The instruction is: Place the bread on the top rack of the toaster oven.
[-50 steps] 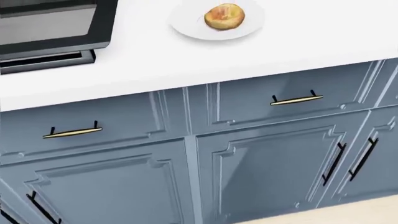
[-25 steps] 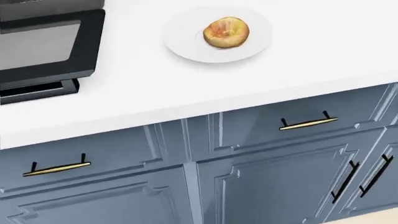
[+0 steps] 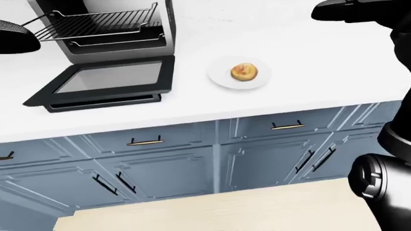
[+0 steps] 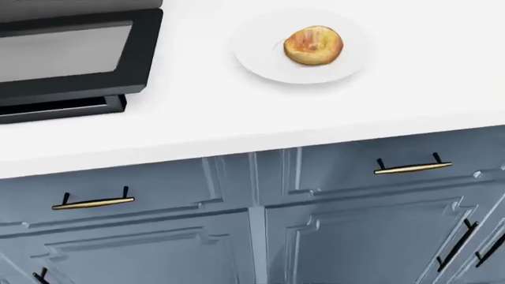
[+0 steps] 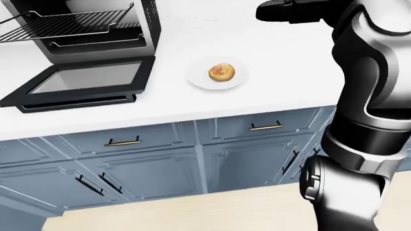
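The bread (image 4: 313, 45), a round golden bun, lies on a white plate (image 4: 256, 62) on the white counter. To the plate's left stands the toaster oven (image 3: 164, 19) with its glass door (image 3: 109, 79) folded down flat and its top wire rack (image 3: 96, 21) pulled partly out. My right hand (image 5: 283, 12) hovers high over the counter, to the upper right of the plate, fingers stretched out and empty. My left hand (image 3: 13, 37) is a dark shape at the left edge of the left-eye view, beside the rack; its fingers do not show.
The counter (image 4: 410, 89) runs across all views, with blue drawers and cabinet doors (image 4: 355, 236) with bar handles below its edge. A pale floor (image 3: 225, 211) lies at the bottom. My right arm (image 5: 366, 96) fills the right side of the right-eye view.
The whole head view has shifted: the plate and oven door slid down and then right in the picture, so the camera moved. The bread stays on its plate.
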Robot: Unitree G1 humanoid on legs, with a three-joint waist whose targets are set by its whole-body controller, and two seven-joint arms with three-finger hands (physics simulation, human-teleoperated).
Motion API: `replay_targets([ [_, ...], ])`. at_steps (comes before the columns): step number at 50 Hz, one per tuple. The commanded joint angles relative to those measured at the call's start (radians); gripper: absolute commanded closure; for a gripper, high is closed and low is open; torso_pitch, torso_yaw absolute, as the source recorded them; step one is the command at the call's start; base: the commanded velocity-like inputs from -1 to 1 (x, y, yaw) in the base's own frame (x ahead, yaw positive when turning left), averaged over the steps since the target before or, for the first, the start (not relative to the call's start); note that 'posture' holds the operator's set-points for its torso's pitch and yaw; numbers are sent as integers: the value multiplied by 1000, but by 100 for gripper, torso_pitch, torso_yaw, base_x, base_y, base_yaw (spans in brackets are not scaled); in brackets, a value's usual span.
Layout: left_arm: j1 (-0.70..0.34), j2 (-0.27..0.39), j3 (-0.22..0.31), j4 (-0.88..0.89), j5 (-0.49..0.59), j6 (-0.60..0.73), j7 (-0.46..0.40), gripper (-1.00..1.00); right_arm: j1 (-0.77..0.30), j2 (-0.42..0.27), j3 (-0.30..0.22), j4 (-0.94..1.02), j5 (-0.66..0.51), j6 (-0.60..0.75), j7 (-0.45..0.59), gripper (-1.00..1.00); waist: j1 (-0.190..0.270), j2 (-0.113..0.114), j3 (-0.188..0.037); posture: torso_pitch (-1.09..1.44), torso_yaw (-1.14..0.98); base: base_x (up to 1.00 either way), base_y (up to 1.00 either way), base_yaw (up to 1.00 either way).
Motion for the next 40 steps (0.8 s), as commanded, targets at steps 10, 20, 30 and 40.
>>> replay_targets([
  [10,-14,14,47,-2,7,-28,3,-100,-3,5,-4,-55,-43,-46,15,-100,12,-18,-94,0,0,0,14,0],
  [20,3,31,59,0,-4,-42,4,-100,-14,8,-12,-47,-50,-40,12,-100,-26,114,-54,0,0,0,19,0],
  [30,8,41,51,-2,-16,-55,10,-100,-20,25,-31,-55,-52,-3,15,-100,9,18,-59,0,0,0,0,0],
  [40,4,31,51,-5,-10,-48,9,-100,-9,21,-6,-48,-46,-14,-16,-100,16,19,-61,0,0,0,0,35],
])
